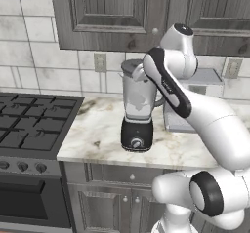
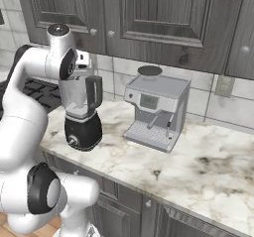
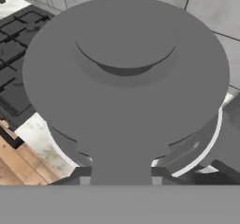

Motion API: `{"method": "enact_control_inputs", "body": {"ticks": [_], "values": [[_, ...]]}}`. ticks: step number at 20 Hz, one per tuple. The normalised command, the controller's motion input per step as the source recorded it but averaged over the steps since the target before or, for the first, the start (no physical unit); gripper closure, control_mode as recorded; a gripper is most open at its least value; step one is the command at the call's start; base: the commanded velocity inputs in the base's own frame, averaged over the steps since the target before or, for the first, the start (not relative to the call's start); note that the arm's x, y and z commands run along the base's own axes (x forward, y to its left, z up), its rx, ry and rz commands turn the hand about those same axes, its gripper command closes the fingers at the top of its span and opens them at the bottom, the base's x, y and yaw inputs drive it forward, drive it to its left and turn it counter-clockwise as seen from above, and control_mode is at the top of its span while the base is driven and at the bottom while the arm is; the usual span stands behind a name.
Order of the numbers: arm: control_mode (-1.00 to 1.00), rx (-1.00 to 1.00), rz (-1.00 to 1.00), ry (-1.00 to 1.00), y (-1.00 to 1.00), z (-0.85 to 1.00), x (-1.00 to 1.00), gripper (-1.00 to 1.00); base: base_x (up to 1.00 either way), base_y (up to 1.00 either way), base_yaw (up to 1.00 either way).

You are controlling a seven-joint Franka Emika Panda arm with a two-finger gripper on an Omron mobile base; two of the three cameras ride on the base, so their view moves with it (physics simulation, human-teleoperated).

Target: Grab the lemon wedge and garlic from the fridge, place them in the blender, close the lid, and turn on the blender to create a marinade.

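End effector: it hangs right over the blender (image 1: pixel 137 112) jar's top, with the lid (image 3: pixel 124 73) filling the hand view just under it; whether its fingers are apart or clamped on the lid cannot be told.
Lid: a round dark grey disc with a raised centre knob, sitting on or just above the jar rim; a bright arc of rim shows at its lower right in the hand view, so it seems slightly off-centre.
Blender: stands on the marble desk (image 1: pixel 102 129), black base and silver knob toward the near edge, jar handle to the right.
Risk: if the lid is off-centre, pressing down could tip it or leave it cocked; a sideways push could shove the blender along the desk.
Surroundings: the stove (image 1: pixel 29 125) lies left of the blender, the silver coffee machine (image 2: pixel 156 112) right of it and apart, dark cabinets (image 2: pixel 163 13) above.
Obstruction: the arm's own links crowd the jar top, hiding the contact.
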Motion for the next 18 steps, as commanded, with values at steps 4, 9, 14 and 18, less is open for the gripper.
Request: {"method": "enact_control_inputs", "body": {"ticks": [4,9,14,18], "values": [[-1.00,0.00,0.21,0.00,-0.39,-0.15,0.00,1.00,0.00,0.00,0.00],[-1.00,0.00,0.24,0.00,-0.31,-0.21,0.00,1.00,0.00,0.00,0.00],[-1.00,0.00,0.22,0.00,-0.16,-0.15,0.03,1.00,0.00,0.00,0.00],[-1.00,0.00,0.10,0.00,-0.01,-0.01,0.23,1.00,0.00,0.00,0.00]]}}
